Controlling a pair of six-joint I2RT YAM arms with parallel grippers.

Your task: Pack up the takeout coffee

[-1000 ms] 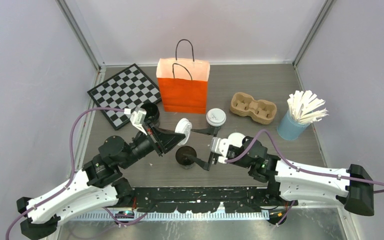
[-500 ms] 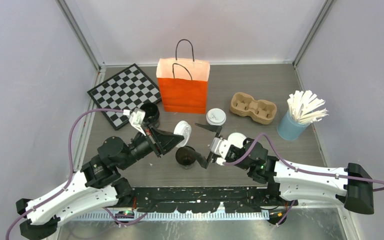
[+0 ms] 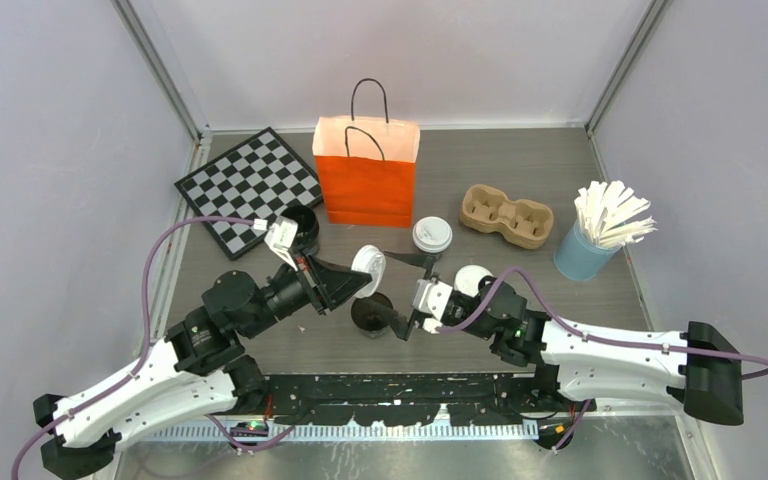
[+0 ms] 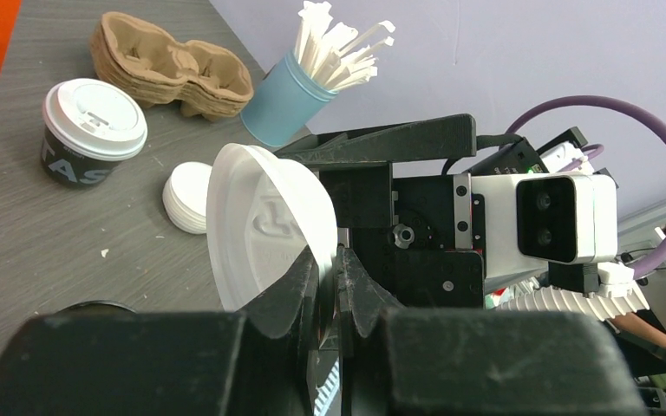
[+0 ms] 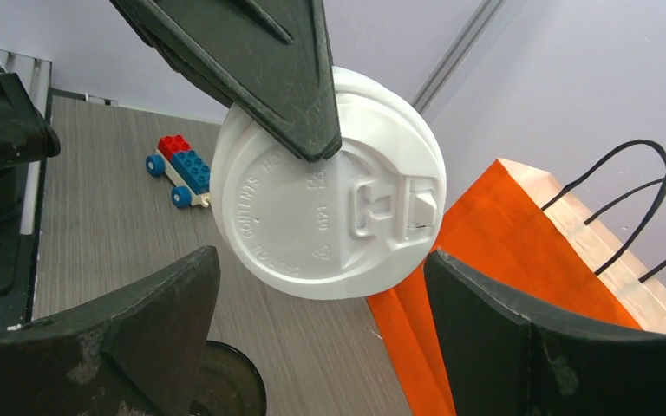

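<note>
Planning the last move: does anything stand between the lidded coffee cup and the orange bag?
Nothing visible does. The takeout coffee stands just right of the orange bag, only bare table between them. The left gripper, holding a white lid, is off that path.

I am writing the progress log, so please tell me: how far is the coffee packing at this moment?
Done: a lidded cup stands on the table beside the orange bag. In hand: the left gripper is shut on a loose white lid, held on edge near an open black cup; the right gripper is open beside that cup. Left: the lidded cup is not yet in the bag.
</note>
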